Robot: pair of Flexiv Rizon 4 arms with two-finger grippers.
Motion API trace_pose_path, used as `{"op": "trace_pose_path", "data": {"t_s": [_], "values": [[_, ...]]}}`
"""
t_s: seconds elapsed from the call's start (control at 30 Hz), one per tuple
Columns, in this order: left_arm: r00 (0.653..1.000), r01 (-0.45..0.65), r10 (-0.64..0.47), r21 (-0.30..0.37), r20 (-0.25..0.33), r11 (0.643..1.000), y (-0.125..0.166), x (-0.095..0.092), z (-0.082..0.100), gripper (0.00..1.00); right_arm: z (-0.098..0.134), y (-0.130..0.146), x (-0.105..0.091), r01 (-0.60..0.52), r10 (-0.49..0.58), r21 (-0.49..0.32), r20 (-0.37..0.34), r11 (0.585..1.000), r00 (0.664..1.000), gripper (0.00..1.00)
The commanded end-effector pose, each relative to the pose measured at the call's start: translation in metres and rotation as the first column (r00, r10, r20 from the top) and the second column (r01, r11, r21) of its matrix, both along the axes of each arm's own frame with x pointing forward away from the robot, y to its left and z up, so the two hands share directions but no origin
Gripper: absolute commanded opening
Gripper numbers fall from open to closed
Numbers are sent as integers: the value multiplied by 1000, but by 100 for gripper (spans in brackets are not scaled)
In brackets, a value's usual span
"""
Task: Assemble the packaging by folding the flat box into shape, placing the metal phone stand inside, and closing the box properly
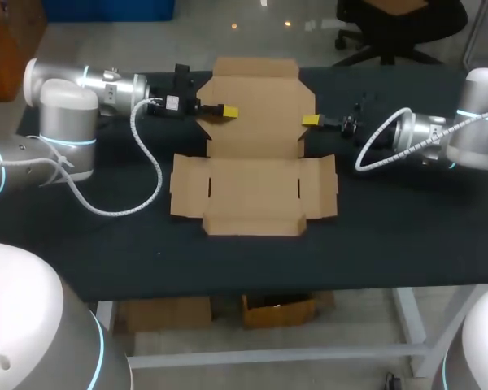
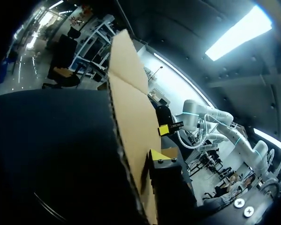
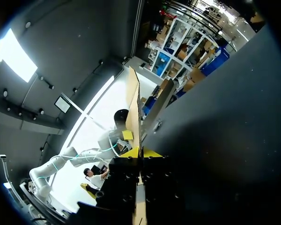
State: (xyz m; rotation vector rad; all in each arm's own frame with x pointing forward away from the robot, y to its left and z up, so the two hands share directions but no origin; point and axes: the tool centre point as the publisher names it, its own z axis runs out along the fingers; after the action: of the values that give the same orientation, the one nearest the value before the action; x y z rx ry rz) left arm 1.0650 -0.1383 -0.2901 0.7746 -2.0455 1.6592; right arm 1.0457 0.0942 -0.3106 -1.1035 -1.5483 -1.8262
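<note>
The flat cardboard box (image 1: 254, 175) is held unfolded above the middle of the dark table (image 1: 390, 236), its printless brown inside facing up. Its widest section, with a flap on each side and a narrow lip at 6 o'clock, sits nearest me. A tall panel with small corner tabs stretches away toward 12 o'clock.

My right claw (image 1: 311, 121) is at about 2 o'clock from the box's centre, at the right-hand edge of that far panel. In the right wrist view its two yellow tips are pressed together on the cardboard sheet, which runs edge-on straight out between them, so it is pinching the box.

My left claw (image 1: 228, 111) is at about 11 o'clock from the centre, with its yellow end over the far panel's left-hand edge. In the left wrist view the cardboard's corrugated edge runs right beside it, and the sheet hides part of the claw, so I cannot tell whether it is spread or pinching. Across the panel, that view also shows my right claw's yellow tip at the opposite edge.

The two claws face each other across the far panel. My left arm comes in from 9 o'clock with a white cable (image 1: 138, 166) looping over the table, and my right arm comes in from 3 o'clock.
</note>
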Motion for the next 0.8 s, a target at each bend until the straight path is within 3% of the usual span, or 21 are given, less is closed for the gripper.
{"op": "trace_pose_path", "data": {"t_s": [0.03, 0.33, 0.37, 0.4, 0.5, 0.53, 0.8], "values": [[1000, 15, -15, -14, 1, 1000, -1, 4, -5, 0, -1, 0, 1, -3, 3, 17, 8, 1000, 1000, 0], [999, 40, -39, -38, 25, 998, -1, 4, -5, 0, 1, -2, 0, -3, 2, 45, 23, 999, 1000, 0], [999, 42, -41, -38, 26, 998, -1, 4, -5, 0, 1, -3, 0, -4, 3, 46, 23, 999, 1000, 7], [999, 45, -44, -39, 29, 998, -1, 4, -5, 0, 2, -4, 0, -5, 4, 46, 23, 999, 1000, 28], [998, 48, -46, -43, 35, 998, 0, 7, -5, 0, 5, -8, -2, 1, -2, 40, 29, 999, 1000, 47], [998, 47, -46, -43, 38, 998, 1, 7, -4, 0, 7, -10, -3, 5, -6, 35, 30, 999, 1000, 58], [996, 43, -40, -39, 79, 998, 3, 18, 3, 0, 25, -27, -16, 40, -37, -69, 55, 997, 998, 48]]}}
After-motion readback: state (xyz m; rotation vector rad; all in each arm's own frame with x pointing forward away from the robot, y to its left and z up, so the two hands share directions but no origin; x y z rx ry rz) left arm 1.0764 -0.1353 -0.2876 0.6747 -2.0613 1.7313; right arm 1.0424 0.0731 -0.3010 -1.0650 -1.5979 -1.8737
